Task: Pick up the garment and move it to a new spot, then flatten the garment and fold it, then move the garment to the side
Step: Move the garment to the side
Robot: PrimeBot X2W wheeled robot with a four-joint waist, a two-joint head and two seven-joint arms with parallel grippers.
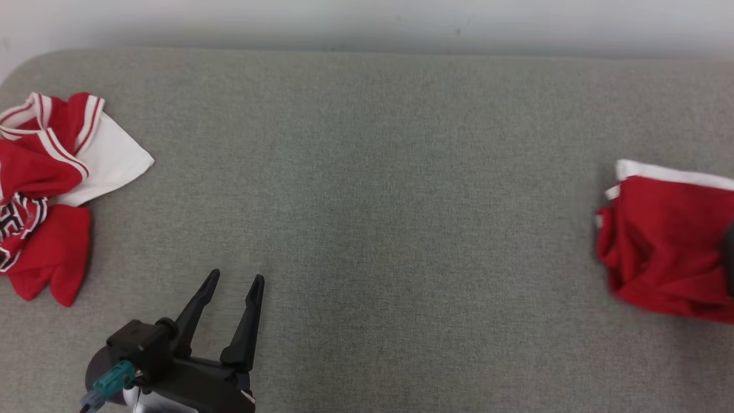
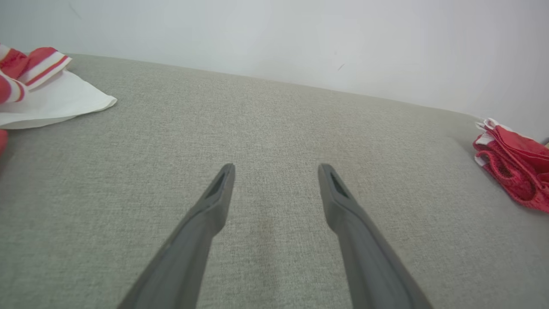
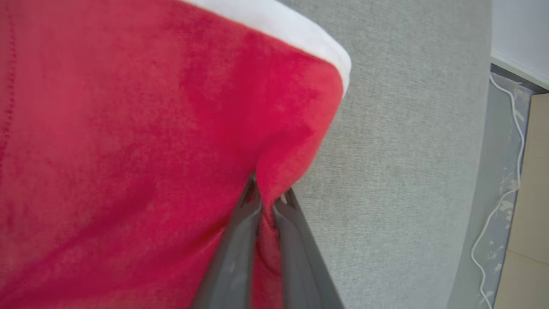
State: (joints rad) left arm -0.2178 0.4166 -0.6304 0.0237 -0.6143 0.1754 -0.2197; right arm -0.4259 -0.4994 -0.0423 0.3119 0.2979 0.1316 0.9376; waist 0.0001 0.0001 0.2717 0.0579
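At right, the red white-trimmed garment [image 1: 665,252] seems loosely folded.

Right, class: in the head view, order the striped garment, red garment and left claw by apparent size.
1. striped garment and red garment: alike, both cropped by the frame.
2. left claw, though nearer the camera.

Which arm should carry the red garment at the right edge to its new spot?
Right. The right gripper is shut on a fold of that red garment. The left gripper hangs open over the bare grey surface, far from it.
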